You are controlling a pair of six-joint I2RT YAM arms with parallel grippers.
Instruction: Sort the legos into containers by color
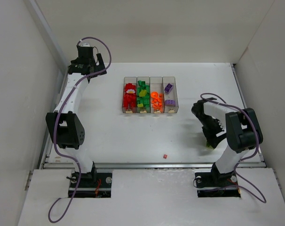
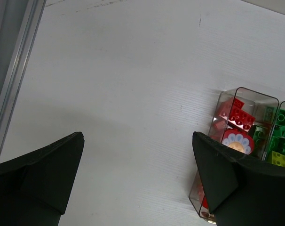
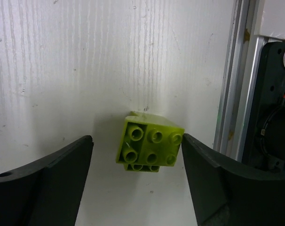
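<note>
The lime brick (image 3: 149, 147) sits between the open jaws of the right pincer (image 3: 137, 141), closer to the three-o'clock jaw and not yet gripped. The left pincer (image 2: 138, 136), wide open and empty, hangs far off toward ten o'clock.

You have a white surface (image 1: 133, 141) filling the middle of the overhead view, boxed in by plain white walls: the back wall (image 1: 156, 28) at 12 o'clock, the left wall (image 1: 15, 94) at 9 and the right wall (image 1: 274, 70) at 3. A metal rail (image 1: 152, 165) runs along the surface's edge at 6 o'clock, and beyond it lies a white front board (image 1: 152, 202). In your left wrist view a grey side rail (image 2: 15, 70) borders the surface at 9 o'clock, and faint dark specks (image 2: 200, 20) mark it toward 12. In your right wrist view the surface shows fine lengthwise grain, with a silver strip (image 3: 232, 70) at 3 o'clock.
</note>
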